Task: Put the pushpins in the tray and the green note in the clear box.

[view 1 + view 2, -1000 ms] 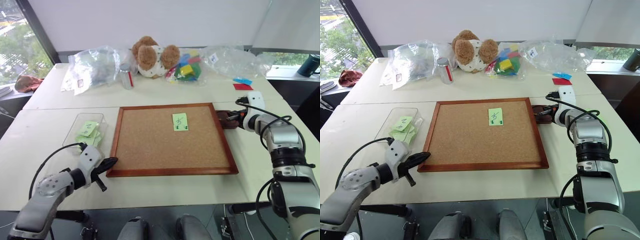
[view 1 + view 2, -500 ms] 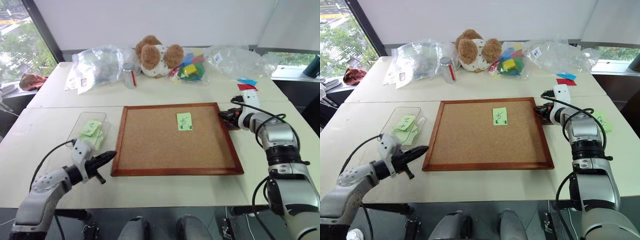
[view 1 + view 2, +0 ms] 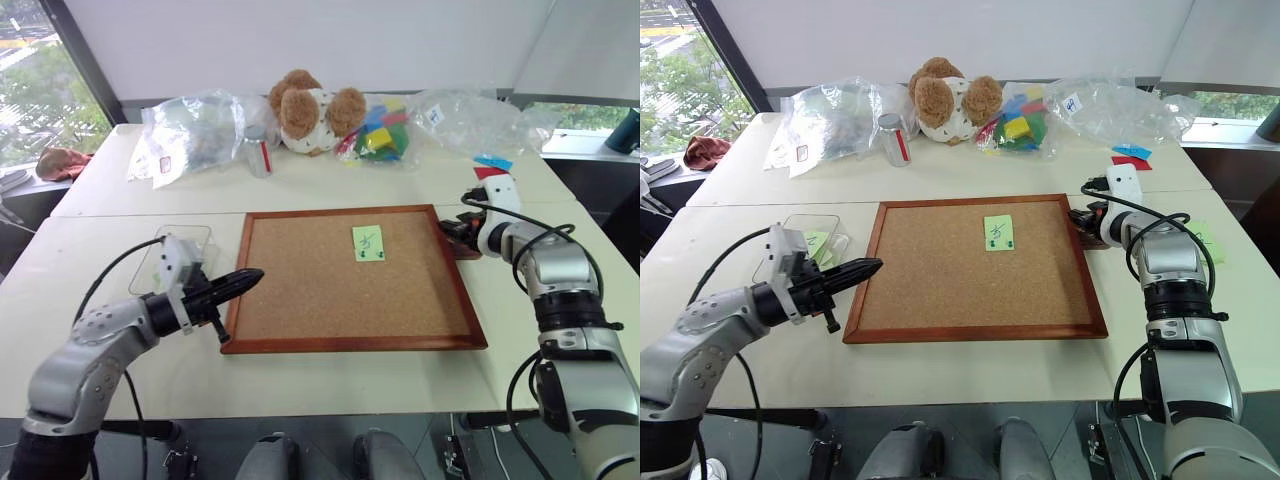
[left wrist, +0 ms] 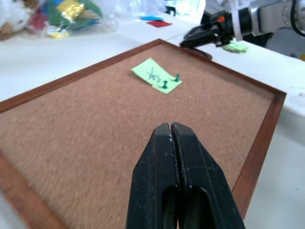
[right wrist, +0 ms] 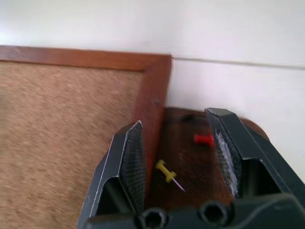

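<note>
while left gripper (image 3: 255,274) rose, pinched closed | right gripper (image 5: 178,157) parted over tray (image 5: 200,157)

Both head views look forward and down from well above the corkboard (image 3: 354,277), which they share, while the left wrist view skims low across it and the right wrist view sits close over its corner and the tray (image 5: 200,157).
</note>
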